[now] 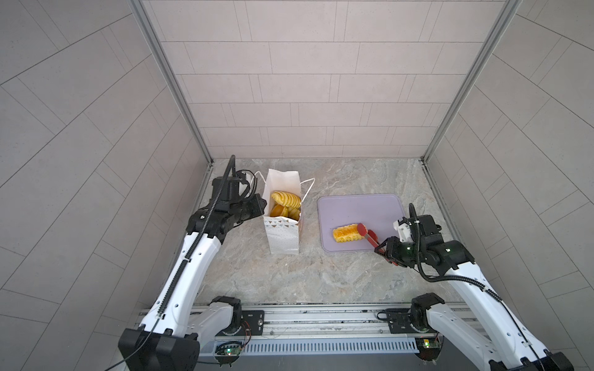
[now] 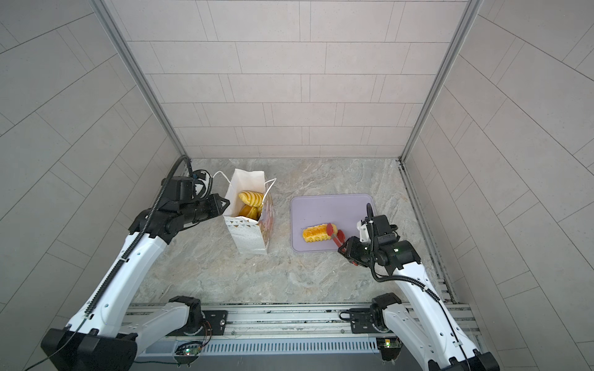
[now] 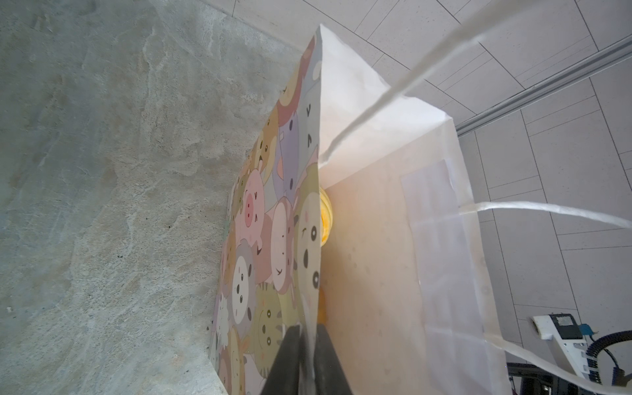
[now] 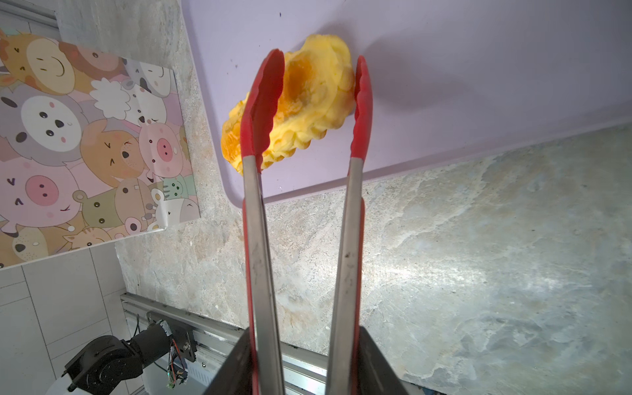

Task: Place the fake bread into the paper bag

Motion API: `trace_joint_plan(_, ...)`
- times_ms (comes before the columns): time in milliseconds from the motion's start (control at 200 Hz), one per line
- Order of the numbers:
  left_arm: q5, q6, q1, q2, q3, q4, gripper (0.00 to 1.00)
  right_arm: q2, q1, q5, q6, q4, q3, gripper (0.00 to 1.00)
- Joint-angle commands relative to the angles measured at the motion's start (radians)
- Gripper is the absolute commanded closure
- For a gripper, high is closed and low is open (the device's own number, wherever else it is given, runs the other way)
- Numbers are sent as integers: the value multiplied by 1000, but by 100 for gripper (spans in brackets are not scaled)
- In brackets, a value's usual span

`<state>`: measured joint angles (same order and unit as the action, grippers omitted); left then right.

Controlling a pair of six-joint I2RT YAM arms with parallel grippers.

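Two robot arms, one bag, one pair of tongs. On a grey marbled surface (image 1: 289, 279) boxed in by pale tiled walls (image 1: 305, 80), the left end effector (image 3: 307, 338) pinches the rim of the upright paper bag (image 1: 283, 237). At least three golden pastries (image 1: 285, 199) lie inside it. The right end effector (image 4: 304, 355) clamps red-tipped tongs (image 4: 256, 239). Their tips flank the single ridged loaf (image 1: 345, 234) at the one lilac tray (image 1: 360, 208), which sits to the right of the bag.
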<state>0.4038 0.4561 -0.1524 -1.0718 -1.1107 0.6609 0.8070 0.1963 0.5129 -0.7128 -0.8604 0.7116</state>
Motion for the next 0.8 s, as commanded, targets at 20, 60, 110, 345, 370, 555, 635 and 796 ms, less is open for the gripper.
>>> trace_joint_plan(20,2,6,6,-3,14,-5,86,5,4,32,-14,42,-14,57)
trace_joint_plan(60,2,6,5,-5,12,-5,86,8,4,34,-15,49,-17,57)
trace_joint_plan(110,3,6,6,-5,11,-3,86,14,3,34,-14,53,-20,57)
trace_joint_plan(345,2,4,6,-8,9,-4,86,35,4,34,-14,81,-26,61)
trace_joint_plan(370,2,4,7,-8,10,-4,86,35,4,34,-14,84,-25,62)
trace_joint_plan(555,1,3,6,-10,6,0,86,47,4,24,-15,95,-8,68)
trace_joint_plan(635,2,3,5,-10,6,0,86,50,4,20,-16,100,0,70)
trace_joint_plan(796,1,4,6,-12,1,0,86,58,3,12,-20,113,20,76)
